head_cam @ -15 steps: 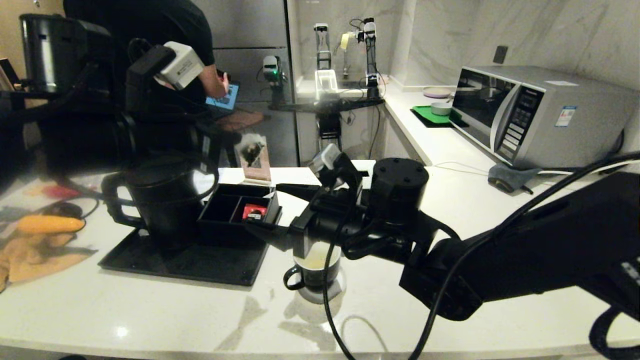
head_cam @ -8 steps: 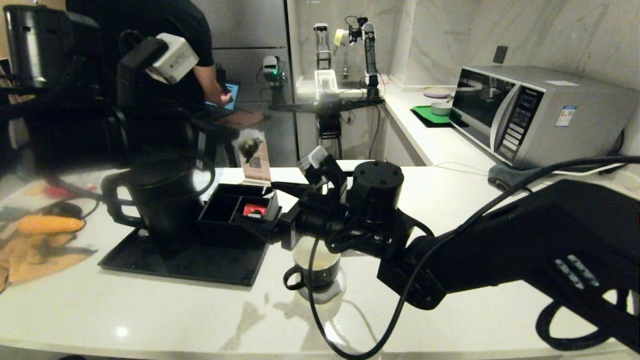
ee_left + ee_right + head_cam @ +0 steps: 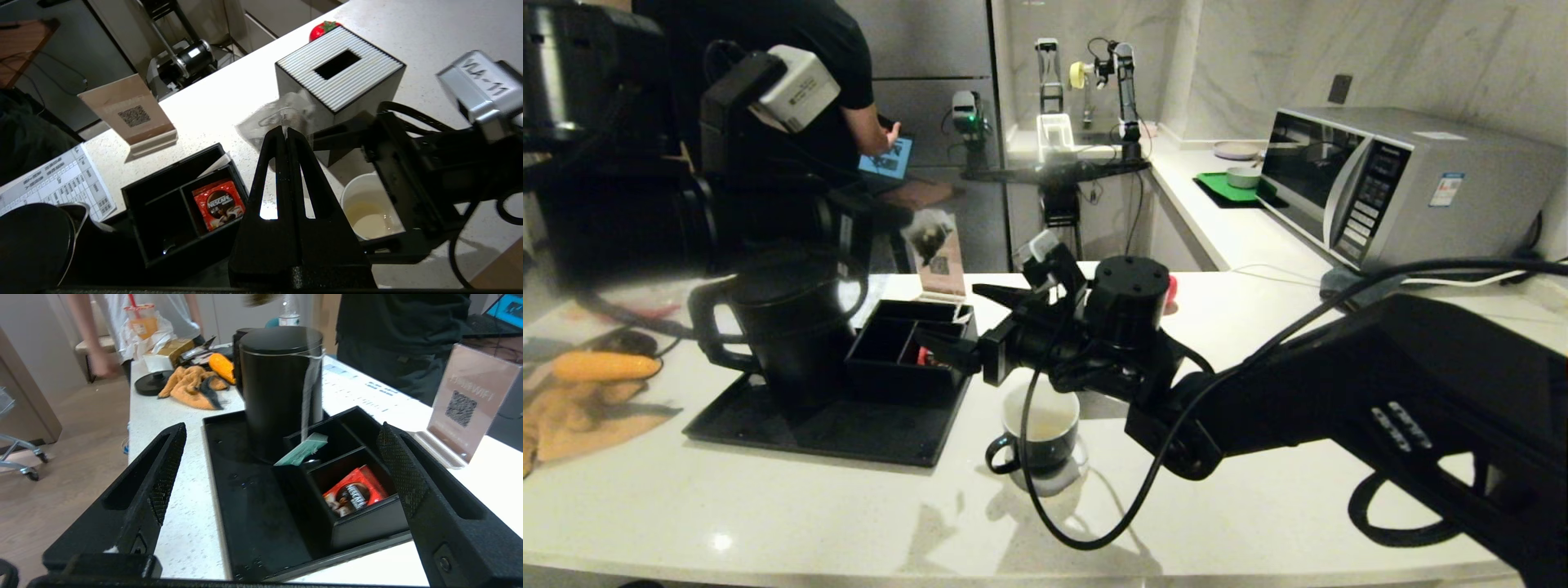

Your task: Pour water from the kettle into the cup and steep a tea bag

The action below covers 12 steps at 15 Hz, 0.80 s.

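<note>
Right tool (image 3: 956,327) moved left, one cup (image 3: 1040,430)

white speckled desk (image 3: 768,523). directly on it: black tray (image 3: 833,429) at left, cup (image 3: 1039,433) on a small coaster just right of the tray, qr sign stand (image 3: 938,260) behind, tissue box (image 3: 339,77) with a red strawberry-like item (image 3: 322,30) beyond, orange cloth (image 3: 572,416) far left, microwave (image 3: 1405,184) at far right.

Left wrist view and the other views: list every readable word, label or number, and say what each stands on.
"NESCAFE" on the red packet in the black organiser.
"VLA-11", handwritten, on the right wrist camera.
Sign with QR code: heading too faint.
Printed sheet: too small.
Microwave panel and sticker: too small.
</note>
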### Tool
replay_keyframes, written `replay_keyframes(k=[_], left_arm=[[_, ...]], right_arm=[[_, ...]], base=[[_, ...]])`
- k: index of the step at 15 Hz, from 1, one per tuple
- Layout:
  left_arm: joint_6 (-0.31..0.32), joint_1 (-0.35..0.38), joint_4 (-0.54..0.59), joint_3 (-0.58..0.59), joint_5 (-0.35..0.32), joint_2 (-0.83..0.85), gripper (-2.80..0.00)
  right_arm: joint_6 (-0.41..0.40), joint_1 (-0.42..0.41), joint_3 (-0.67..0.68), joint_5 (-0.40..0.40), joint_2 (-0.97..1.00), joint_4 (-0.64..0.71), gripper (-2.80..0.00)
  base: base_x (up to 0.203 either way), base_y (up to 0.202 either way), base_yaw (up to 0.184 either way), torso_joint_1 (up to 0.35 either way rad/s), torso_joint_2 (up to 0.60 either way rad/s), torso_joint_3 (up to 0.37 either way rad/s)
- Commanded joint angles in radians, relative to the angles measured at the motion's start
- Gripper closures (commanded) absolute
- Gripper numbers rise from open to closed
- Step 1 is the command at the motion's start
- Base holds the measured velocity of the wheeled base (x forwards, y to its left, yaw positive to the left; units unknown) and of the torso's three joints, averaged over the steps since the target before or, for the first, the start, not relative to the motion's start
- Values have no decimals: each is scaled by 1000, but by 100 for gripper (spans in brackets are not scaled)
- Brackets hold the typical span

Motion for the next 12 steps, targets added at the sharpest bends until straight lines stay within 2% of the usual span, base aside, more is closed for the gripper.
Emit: replay_keyframes(k=[1, 7, 8, 12], left_arm=[[1, -19, 0, 1, 0, -3, 0], [1, -38, 0, 18, 1, -14, 0], [1, -38, 0, 21, 1, -17, 0], [2, -38, 0, 24, 2, -20, 0]], right_arm=[[0, -7, -22, 2, 12, -7, -280], [0, -8, -23, 2, 13, -17, -280], [0, -9, -23, 2, 11, -16, 0], [7, -7, -22, 2, 7, -16, 0]], base=[[0, 0, 0, 0, 0, 0], [0, 0, 0, 0, 0, 0], [0, 0, 0, 0, 0, 0], [0, 0, 0, 0, 0, 0]])
